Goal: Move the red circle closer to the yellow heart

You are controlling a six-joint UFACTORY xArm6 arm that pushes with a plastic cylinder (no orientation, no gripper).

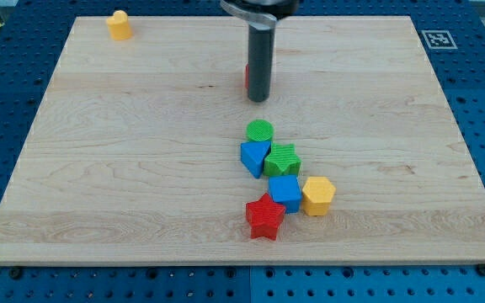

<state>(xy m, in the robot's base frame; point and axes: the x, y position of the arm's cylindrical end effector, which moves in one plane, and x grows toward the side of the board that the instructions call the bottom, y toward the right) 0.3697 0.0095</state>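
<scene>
The red circle (247,78) is mostly hidden behind the rod; only a thin red sliver shows at the rod's left side, in the upper middle of the board. My tip (258,100) rests on the board right against that sliver, on its right. The yellow heart (119,25) sits far off at the view's top left corner of the board.
A cluster lies below the tip: a green circle (259,131), a blue triangle (253,157), a green star (283,159), a blue cube (285,193), a yellow hexagon (317,195) and a red star (264,218). The wooden board (99,168) lies on a blue pegboard.
</scene>
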